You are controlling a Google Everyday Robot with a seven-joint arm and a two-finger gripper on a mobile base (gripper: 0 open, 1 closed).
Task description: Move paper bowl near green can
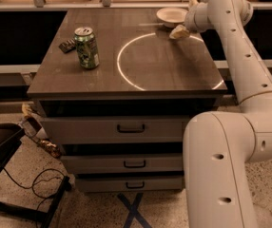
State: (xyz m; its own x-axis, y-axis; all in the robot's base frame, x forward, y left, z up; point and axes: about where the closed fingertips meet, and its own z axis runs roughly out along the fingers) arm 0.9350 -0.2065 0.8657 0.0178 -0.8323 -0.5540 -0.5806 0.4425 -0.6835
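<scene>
1. Paper bowl (pixel 171 14): white, upright, mouth up; sits on the worktop (pixel 164 75) near its far edge, right of middle in the view.
2. Gripper (pixel 179 31): hangs low over the worktop just in front of the bowl, close to the rim. Touching or not, unclear. It is spread fully open at the wrist's end.
3. Green can (pixel 87 48): stands upright on the left part of the worktop, silver top and tab up, well apart from the bowl.
4. Small dark flat thing (pixel 67 45): lies just beside the can, to its left and a little farther back.
5. Thin bright ring (pixel 118 63): marked on the worktop between can and bowl, with the gripper near its far right arc.
6. White arm (pixel 243 56): rises from the lower right and reaches in over the worktop's right side.
7. Drawers (pixel 130 128): three under the worktop, all closed.
</scene>
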